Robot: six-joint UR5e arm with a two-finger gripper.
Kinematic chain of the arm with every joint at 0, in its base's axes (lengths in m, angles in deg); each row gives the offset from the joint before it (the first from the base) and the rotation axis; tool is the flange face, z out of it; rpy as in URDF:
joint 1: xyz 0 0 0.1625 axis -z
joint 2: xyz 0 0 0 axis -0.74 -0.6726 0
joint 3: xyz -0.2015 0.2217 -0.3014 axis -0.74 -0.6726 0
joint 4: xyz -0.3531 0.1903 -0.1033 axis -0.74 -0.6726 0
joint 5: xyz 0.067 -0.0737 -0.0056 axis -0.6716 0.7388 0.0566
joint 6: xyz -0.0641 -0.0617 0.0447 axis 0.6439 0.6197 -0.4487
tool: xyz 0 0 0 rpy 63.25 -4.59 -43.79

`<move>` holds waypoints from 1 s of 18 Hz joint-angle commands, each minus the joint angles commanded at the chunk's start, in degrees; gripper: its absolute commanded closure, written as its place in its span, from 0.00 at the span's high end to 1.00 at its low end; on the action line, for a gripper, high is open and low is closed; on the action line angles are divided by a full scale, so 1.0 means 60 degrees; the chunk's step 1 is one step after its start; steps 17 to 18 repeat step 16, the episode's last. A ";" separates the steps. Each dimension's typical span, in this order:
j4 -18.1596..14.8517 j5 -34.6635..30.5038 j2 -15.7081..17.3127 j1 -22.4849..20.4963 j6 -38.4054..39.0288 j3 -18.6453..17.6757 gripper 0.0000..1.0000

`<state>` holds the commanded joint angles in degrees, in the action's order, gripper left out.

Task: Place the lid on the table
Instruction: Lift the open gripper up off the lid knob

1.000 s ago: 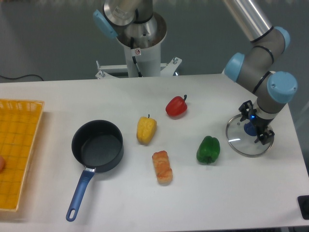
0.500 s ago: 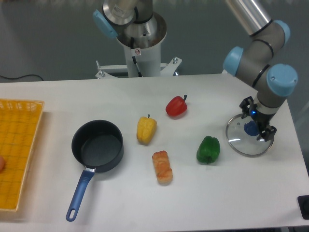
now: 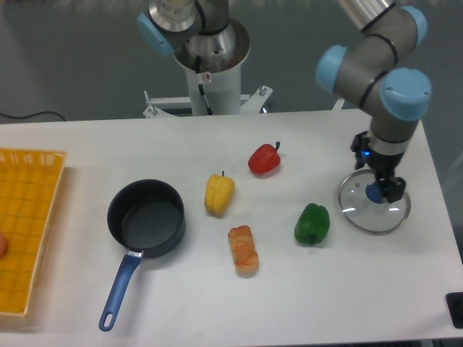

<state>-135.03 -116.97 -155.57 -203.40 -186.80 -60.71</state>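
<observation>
**Lid flat on the table, my gripper lifted above its knob**

My two-finger gripper [image 3: 382, 182] hangs over the blue centre knob of the round transparent glass lid with a thin metal rim [image 3: 375, 206]. From this camera I cannot tell whether my fingers are apart or together, nor whether they touch the knob; the dark fingertips overlap it in view.

The lid lies flat on the large white rectangular table [image 3: 289, 289], near the table's right edge. Taking the lid as landmark: the green bell pepper [image 3: 312, 223] sits just to its left, the red bell pepper [image 3: 264, 159] further left and toward the back, the yellow bell pepper [image 3: 219, 194] and the orange-brown bread roll [image 3: 244, 250] well to its left, and the dark saucepan with a blue handle [image 3: 145, 220] further left still.

Compared with 0.5 s ago, my wrist has risen and turned, and the gripper sits higher over the knob. The lid has not shifted.
</observation>
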 joint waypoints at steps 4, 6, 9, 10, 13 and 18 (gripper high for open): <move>-0.0235 0.0029 0.0059 0.0631 0.0908 0.0015 1.00; -0.0235 0.0058 0.0059 0.0749 0.0983 0.0088 1.00; -0.0235 0.0088 0.0045 0.0749 0.0983 0.0088 1.00; -0.0235 0.0088 0.0059 0.0749 0.0983 0.0088 1.00; -0.0221 0.0088 0.0016 0.0749 0.0983 0.0088 1.00; -0.0221 0.0088 0.0030 0.0749 0.0998 0.0088 1.00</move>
